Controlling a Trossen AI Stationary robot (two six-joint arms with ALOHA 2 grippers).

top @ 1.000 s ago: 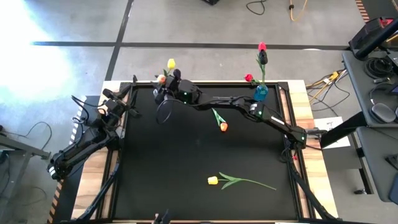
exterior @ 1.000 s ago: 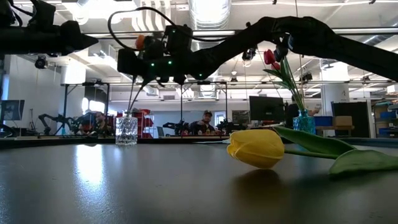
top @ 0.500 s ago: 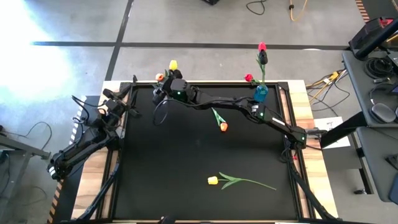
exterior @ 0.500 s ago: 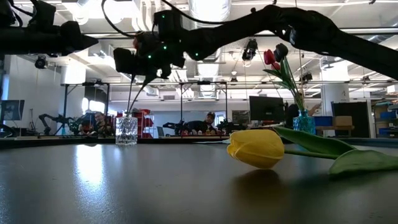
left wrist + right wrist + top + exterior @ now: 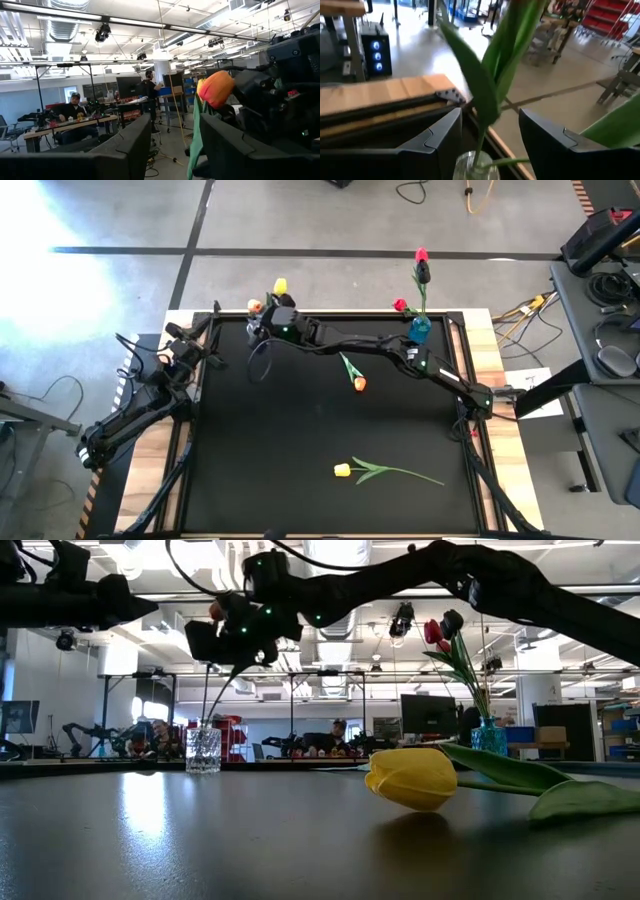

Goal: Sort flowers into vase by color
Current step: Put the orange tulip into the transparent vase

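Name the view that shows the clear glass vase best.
The low view: the clear glass vase stands whole, side-on, under the right gripper. The right wrist view shows only its rim between the fingers. The high view hides it beneath the arm; the left wrist view misses it.

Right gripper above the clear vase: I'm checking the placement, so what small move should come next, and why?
Probably lift straight up. The right gripper looks open, the stem already stands in the clear vase, so rising clears the leaves.

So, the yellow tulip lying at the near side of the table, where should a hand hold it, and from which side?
Probably at the bare stem, between the head and the leaves of the yellow tulip, coming straight down from above. It lies flat on the black table with open space around it, and its stem is thin, so the fingers should close across it.
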